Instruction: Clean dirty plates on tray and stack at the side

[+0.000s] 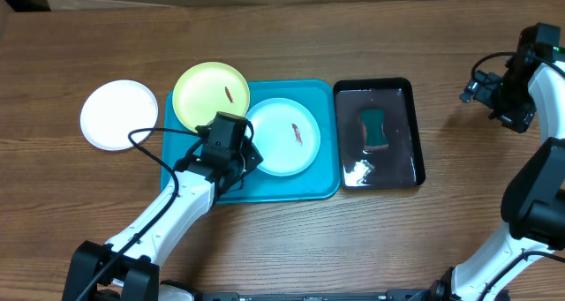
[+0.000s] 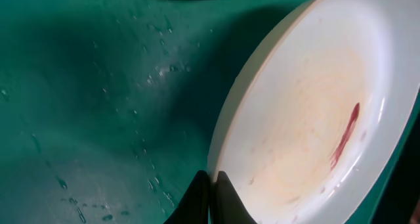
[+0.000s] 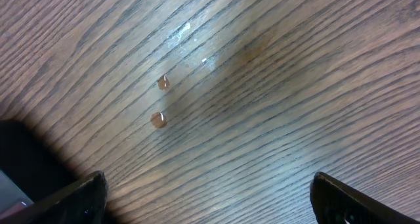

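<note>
The light blue plate [image 1: 282,136] is found in the turquoise tray [image 1: 313,184] at frame centre. Its lower-left rim is pinched between the fingers of the left gripper [image 2: 211,180]. In the wrist view its right edge is cut off. The yellow plate [image 1: 210,94] overlaps the tray's upper-left corner. The white plate [image 1: 119,115] is overexposed. The right gripper [image 3: 209,188] is spread wide above the table [image 3: 262,86].

- The left arm [image 1: 168,208] has smooth white link shells, black joints and a black base.
- A thin black cable [image 1: 132,135] hangs in a loose loop beside its wrist.
- The left gripper [image 2: 211,184] has a boxy black housing, and its fingertips [image 2: 197,203] are dark, slim and pointed.
- The right arm [image 1: 494,248] has the same white shells and black joints, with a black wrist lead [image 1: 481,69].
- The right gripper [image 3: 210,198] has matte black fingers [image 3: 79,199] with blunt, angular ends.
</note>
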Robot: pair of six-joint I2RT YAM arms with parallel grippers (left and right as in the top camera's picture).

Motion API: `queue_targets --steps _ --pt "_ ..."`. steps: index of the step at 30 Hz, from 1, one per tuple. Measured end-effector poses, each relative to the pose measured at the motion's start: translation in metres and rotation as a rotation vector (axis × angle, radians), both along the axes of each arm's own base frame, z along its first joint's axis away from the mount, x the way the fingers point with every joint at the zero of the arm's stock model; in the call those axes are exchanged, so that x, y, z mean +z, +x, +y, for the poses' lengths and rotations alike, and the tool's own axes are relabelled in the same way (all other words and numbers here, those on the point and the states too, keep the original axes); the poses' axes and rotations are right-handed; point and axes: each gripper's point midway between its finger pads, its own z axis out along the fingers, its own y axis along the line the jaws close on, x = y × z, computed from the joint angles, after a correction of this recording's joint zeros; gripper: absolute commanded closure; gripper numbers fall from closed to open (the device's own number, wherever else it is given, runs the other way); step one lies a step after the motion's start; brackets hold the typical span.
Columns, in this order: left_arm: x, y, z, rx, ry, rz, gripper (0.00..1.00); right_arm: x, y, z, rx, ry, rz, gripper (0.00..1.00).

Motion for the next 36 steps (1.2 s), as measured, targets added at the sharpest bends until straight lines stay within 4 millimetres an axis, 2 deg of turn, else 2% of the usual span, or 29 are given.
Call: queue_targets --steps 3,5,6,8,10,13,18,25,27,32,36 --pt "0.001 0.003 0.003 0.02 0.009 -0.014 0.94 0.0 0.0 0.0 0.0 0.0 0.0 0.0" --pt "0.001 0.004 0.004 0.025 0.013 -0.016 0.87 0.0 0.0 0.0 0.0 0.0 0.0 0.0" --pt "0.001 0.004 0.004 0.03 0.011 -0.014 0.78 0.0 0.0 0.0 0.0 0.0 0.0 0.0" --pt "0.0 0.003 0.003 0.028 0.009 -0.011 0.53 0.0 0.0 0.0 0.0 0.0 0.0 0.0" --pt "0.001 0.004 0.001 0.023 -0.001 -0.012 0.45 0.0 0.0 0.0 0.0 0.0 0.0 0.0" --pt "0.003 0.005 -0.007 -0.053 -0.01 -0.028 0.44 0.0 0.0 0.0 0.0 0.0 0.0 0.0" --pt "0.008 -0.005 -0.011 -0.17 0.021 0.022 0.44 0.0 0.0 0.0 0.0 0.0 0.0 0.0" --pt "0.057 0.004 -0.016 -0.254 0.055 0.033 0.53 0.0 0.0 0.0 0.0 0.0 0.0 0.0" --pt "0.065 0.009 -0.018 -0.263 0.054 0.016 0.54 0.0 0.0 0.0 0.0 0.0 0.0 0.0" --pt "0.062 0.008 -0.017 -0.27 0.065 0.029 0.56 0.0 0.0 0.0 0.0 0.0 0.0 0.0" --pt "0.045 0.009 -0.015 -0.261 0.086 0.075 0.6 0.0 0.0 0.0 0.0 0.0 0.0 0.0"
